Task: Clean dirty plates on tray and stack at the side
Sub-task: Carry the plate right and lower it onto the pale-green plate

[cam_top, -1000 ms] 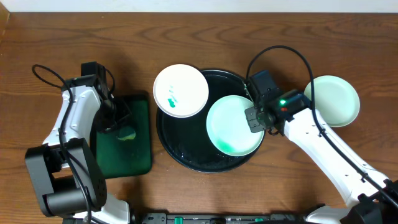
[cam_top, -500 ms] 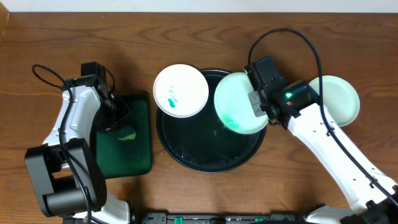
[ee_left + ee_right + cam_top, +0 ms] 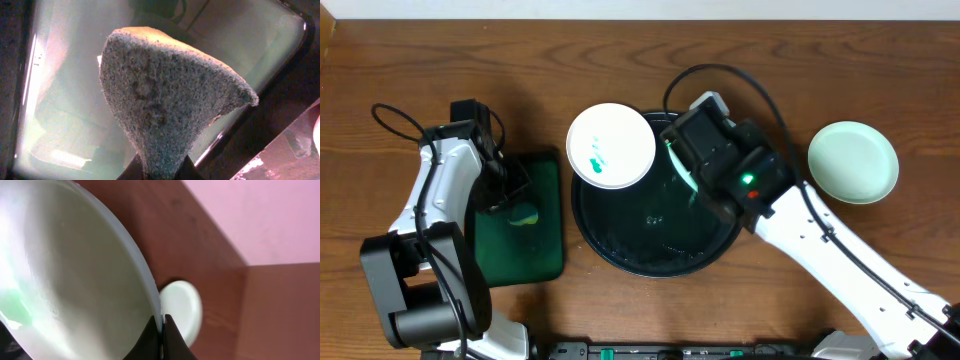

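The round black tray (image 3: 640, 238) lies mid-table. One white plate (image 3: 610, 145) with teal smears rests on its upper-left rim. My right gripper (image 3: 692, 140) (image 3: 162, 326) is shut on the rim of a second plate (image 3: 75, 270), tipped up on edge above the tray. Overhead, only a greenish sliver of that plate (image 3: 676, 160) shows under the arm. A third, plain plate (image 3: 853, 162) (image 3: 186, 307) sits on the table to the right. My left gripper (image 3: 516, 205) (image 3: 161, 172) is shut on a grey-green sponge (image 3: 165, 100) over the green tray.
The dark green rectangular tray (image 3: 535, 250) (image 3: 60, 100) lies at the left, under the sponge. Black cables loop above both arms. Bare wooden table (image 3: 800, 70) surrounds the trays.
My right arm has lifted its plate off the black tray, turned it up on edge and held it over the tray. The left arm has not moved.
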Robot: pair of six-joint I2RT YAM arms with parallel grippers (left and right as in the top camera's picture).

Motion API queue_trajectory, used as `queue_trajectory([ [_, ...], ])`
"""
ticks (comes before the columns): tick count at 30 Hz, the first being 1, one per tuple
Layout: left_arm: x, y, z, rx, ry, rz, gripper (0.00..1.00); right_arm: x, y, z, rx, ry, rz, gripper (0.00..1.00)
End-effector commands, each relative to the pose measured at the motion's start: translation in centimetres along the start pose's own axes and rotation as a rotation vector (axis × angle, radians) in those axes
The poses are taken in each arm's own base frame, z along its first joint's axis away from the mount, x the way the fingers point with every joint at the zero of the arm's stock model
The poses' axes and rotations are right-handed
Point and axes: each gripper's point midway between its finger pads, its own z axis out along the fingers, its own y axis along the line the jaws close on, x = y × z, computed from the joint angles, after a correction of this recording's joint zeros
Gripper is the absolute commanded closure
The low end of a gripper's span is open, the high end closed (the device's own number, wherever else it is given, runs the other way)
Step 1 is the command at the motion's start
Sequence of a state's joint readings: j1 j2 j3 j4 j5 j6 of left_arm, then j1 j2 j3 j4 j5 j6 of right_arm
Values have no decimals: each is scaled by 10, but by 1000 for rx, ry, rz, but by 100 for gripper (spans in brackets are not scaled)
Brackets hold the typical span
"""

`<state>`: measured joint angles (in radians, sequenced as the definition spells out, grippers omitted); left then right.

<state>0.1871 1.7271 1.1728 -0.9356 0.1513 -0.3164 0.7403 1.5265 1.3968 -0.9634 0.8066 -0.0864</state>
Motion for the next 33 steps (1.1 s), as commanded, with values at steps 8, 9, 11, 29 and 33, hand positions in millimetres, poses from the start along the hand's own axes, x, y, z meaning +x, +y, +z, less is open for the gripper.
queue_trajectory([
  [8, 3, 2, 1, -5, 10, 7, 93, -19, -28, -33, 230, -73, -109, 99],
  [9, 3, 2, 1, -5, 10, 7, 93, -20, -29, -35, 239, -76, -111, 99],
  [11, 3, 2, 1, -5, 10, 7, 93, -21, -31, -39, 267, -82, -117, 99],
  [29, 3, 2, 2, -5, 11, 6, 93, -24, -34, -47, 317, -92, -145, 99],
  [33, 3, 2, 2, -6, 11, 6, 92, -24, -33, -47, 317, -93, -144, 99],
])
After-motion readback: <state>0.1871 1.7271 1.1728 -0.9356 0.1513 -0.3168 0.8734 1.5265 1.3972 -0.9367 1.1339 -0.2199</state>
